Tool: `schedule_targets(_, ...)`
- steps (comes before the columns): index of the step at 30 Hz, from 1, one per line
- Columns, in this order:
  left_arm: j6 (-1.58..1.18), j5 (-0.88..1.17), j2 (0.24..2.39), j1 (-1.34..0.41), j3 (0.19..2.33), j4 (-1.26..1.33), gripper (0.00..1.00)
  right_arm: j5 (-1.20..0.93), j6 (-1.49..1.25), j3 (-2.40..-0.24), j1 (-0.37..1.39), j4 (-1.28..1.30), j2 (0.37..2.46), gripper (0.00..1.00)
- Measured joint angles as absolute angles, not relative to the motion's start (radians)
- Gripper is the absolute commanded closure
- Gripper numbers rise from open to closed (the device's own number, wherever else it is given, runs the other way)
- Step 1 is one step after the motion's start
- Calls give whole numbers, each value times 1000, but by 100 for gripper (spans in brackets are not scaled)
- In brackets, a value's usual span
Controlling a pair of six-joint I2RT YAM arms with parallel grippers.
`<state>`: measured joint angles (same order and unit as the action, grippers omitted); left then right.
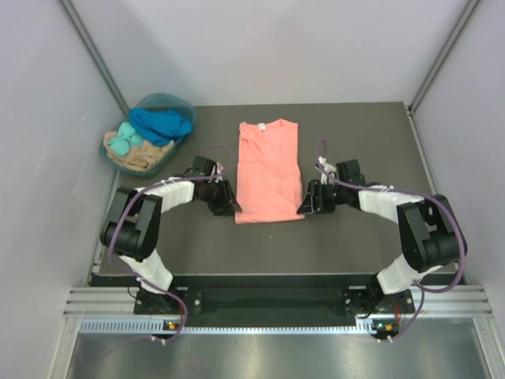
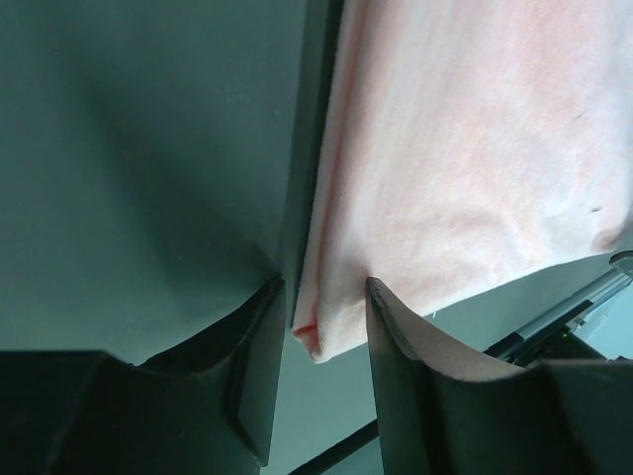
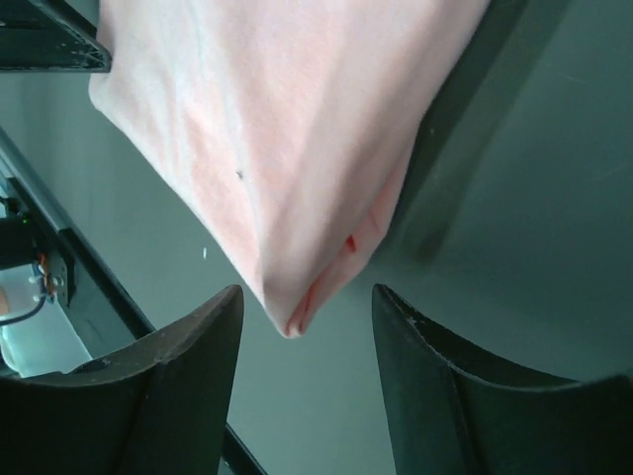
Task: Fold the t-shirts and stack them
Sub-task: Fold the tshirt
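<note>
A salmon-pink t-shirt lies on the dark table, folded lengthwise into a long strip, collar at the far end. My left gripper is open at the shirt's near left corner, which lies between its fingers. My right gripper is open at the near right corner, which lies between its fingers without touching them. The shirt shows large in both wrist views.
A teal basket at the far left of the table holds a blue garment, a turquoise one and a beige one. The table's front edge runs just before the arm bases. Grey walls stand on three sides.
</note>
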<state>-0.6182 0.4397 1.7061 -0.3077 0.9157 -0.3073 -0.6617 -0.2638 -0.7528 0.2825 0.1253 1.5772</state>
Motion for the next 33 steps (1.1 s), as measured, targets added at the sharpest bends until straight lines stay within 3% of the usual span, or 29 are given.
schedule_targets(2,-619,441,1706,-310,912,-297,59,-668,-272,-744,285,109,1570,47)
schedule_targets(7,-621,442,1706,-313,906,-286,79,-679,-285,-736,286,77,1570,51)
schedule_targets(12,-626,448,1706,-318,896,-283,91,-693,-303,-705,286,22,1572,52)
schedule_targets(15,-627,447,1707,-322,891,-284,100,-704,-313,-689,286,-3,1579,64)
schedule_targets(16,-627,446,1707,-323,890,-283,100,-706,-317,-685,286,-12,1582,78)
schedule_targets(19,-627,439,1707,-325,885,-283,100,-703,-325,-673,286,-19,1586,100)
schedule_targets(33,-641,395,1701,-336,883,-290,100,-631,-345,-667,290,-15,1625,100)
